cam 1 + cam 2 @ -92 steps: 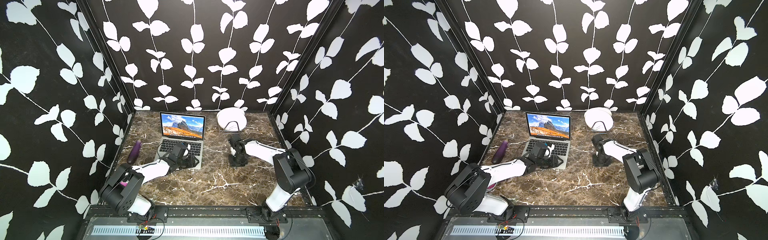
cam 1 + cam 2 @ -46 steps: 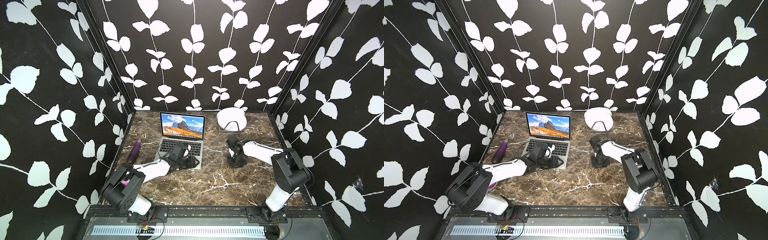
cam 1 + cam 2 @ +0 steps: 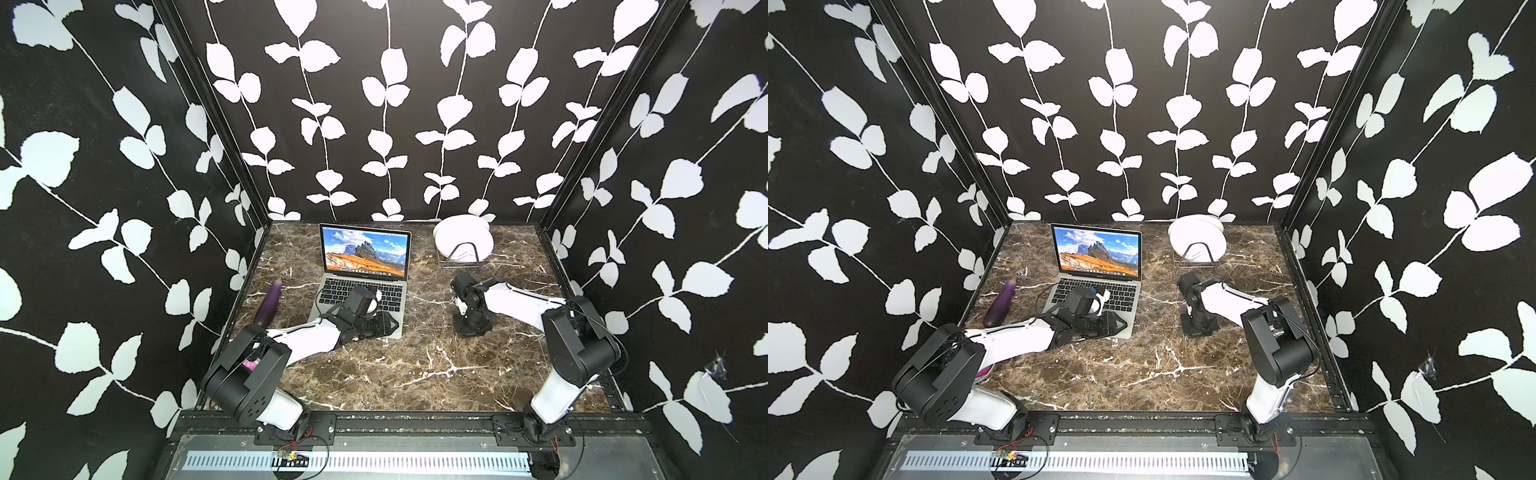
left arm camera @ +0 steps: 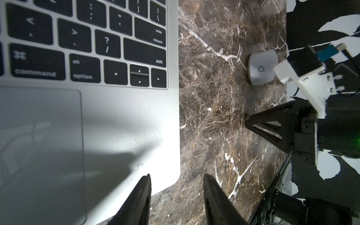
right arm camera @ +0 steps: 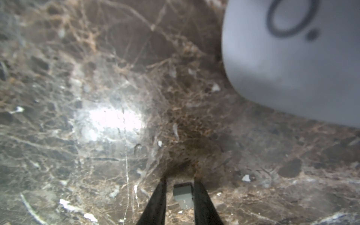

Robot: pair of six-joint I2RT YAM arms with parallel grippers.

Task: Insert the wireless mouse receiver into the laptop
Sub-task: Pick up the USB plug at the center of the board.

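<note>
Marble tabletop (image 3: 415,365): right arm (image 3: 515,299) points down, right tool (image 5: 180,180) bracketing receiver (image 5: 183,194), grip unclear; left tool (image 4: 177,176) released at laptop (image 4: 116,126) corner.

The laptop (image 3: 365,253) is slim and silver with black keys. It stands open on the bench (image 3: 415,365), and its screen shows orange and blue mountains. The wireless mouse (image 4: 262,69) is small, white and rounded, with a dark ring-and-dot mark on top. It lies flat to the right of the laptop, apart from its edge. The receiver (image 5: 183,194), a tiny grey block, lies beside the mouse, not in the laptop.
</note>
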